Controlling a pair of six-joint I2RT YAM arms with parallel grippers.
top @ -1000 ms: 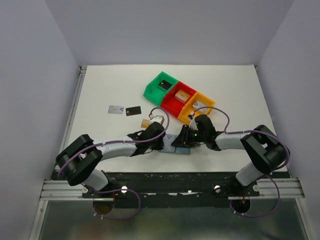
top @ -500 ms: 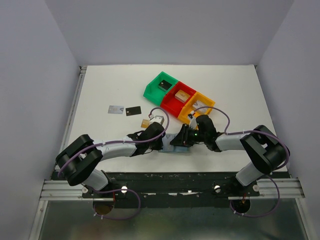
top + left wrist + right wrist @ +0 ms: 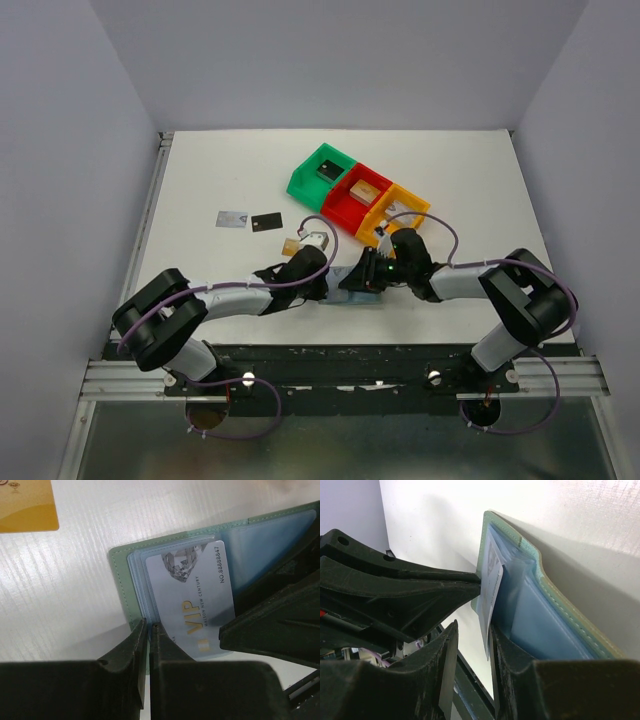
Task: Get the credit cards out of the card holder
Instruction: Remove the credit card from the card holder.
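Both jaws of the left gripper (image 3: 149, 626) pinch closed at the card holder's edge, beside the silver VIP card (image 3: 192, 595) at its 7 o'clock corner. The card sits in the card holder (image 3: 119, 580), at 6 o'clock on the table (image 3: 200, 180). The right gripper (image 3: 472, 628) straddles the card's edge, part-open, its grip unclear. The step in hand is extracting this card. Next comes a steady pull with the holder pinned.

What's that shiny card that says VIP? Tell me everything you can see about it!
The silver card is thin, flat and shiny grey, with a diamond picture, gold VIP letters and a small number along one edge. It sits among the clear plastic sleeves of the green-blue card holder, which lies open on the white table. The left gripper looks pinched shut at the holder's edge, beside the card. The right gripper hides one corner.
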